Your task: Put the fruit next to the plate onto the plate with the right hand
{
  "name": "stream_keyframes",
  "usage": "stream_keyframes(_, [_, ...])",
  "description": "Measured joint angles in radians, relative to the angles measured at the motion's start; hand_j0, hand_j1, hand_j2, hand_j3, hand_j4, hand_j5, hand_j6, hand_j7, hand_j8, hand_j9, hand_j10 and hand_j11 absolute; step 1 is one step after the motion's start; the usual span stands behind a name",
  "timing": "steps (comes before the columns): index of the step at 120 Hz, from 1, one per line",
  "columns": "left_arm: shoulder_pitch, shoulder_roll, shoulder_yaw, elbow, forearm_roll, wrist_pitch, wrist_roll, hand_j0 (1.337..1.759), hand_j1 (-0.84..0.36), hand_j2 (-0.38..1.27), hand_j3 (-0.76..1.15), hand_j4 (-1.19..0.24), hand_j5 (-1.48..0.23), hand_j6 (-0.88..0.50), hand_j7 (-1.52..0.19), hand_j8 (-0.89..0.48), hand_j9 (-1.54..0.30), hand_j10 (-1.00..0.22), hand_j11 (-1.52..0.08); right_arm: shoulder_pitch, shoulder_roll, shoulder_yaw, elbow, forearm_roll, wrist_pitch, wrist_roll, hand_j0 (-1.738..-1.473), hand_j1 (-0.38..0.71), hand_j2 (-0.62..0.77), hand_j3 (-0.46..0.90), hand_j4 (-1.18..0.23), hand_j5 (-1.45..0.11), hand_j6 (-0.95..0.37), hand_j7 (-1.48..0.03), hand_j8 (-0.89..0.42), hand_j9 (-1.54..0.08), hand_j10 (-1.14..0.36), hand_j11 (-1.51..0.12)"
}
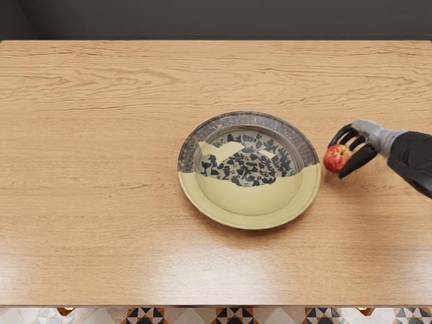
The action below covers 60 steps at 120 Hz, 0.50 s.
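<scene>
Apple: small and red (335, 158), on the wooden table (101, 135) just right of the plate, near its rim but apart from it, not yet on it.
Plate: round, grey and yellow with a dark speckled centre (251, 221), mid-table, nothing lying in it.
Handling: probably light, firm and rigid; smooth round skin, so likely to slip or roll if pinched off-centre, and to bruise under a hard squeeze.
Where to hold: across the widest part, with fingers on opposite sides and the palm close behind.
Right hand: comes in from the right edge (354, 147), half closed and cupped round the apple from its right side.
Fingers: dark and curled (358, 160), one set past the far side and one on the near side, seemingly touching the fruit; firmness of grip unclear.
Lift: cannot tell whether the apple has left the wood.
Left arm: out of view.
</scene>
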<state>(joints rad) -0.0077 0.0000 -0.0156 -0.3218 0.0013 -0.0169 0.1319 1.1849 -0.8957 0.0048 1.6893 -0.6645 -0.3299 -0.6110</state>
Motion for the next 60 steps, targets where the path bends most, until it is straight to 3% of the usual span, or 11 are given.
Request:
stream_keyframes(39, [0.000,0.000,0.000,0.000,0.000,0.000,0.000,1.658,0.35,0.00,0.00,0.00,0.00,0.00,0.00,0.00,0.00,0.00,0.00,-0.015,-0.024,0.158,0.001,0.004,0.124,-0.001,-1.653,0.24,0.25,0.00,-0.57,-1.05,-0.39,-0.99,-0.43,-1.00,-0.75,-1.00])
stream_keyframes(60, [0.000,0.000,0.000,0.000,0.000,0.000,0.000,1.658,0.35,0.00,0.00,0.00,0.00,0.00,0.00,0.00,0.00,0.00,0.00,-0.020,0.031,0.203,0.000,0.004,0.143,-0.001,-1.653,0.24,0.25,0.00,-0.56,-1.05,-0.38,-0.99,-0.43,-1.00,-0.76,-1.00])
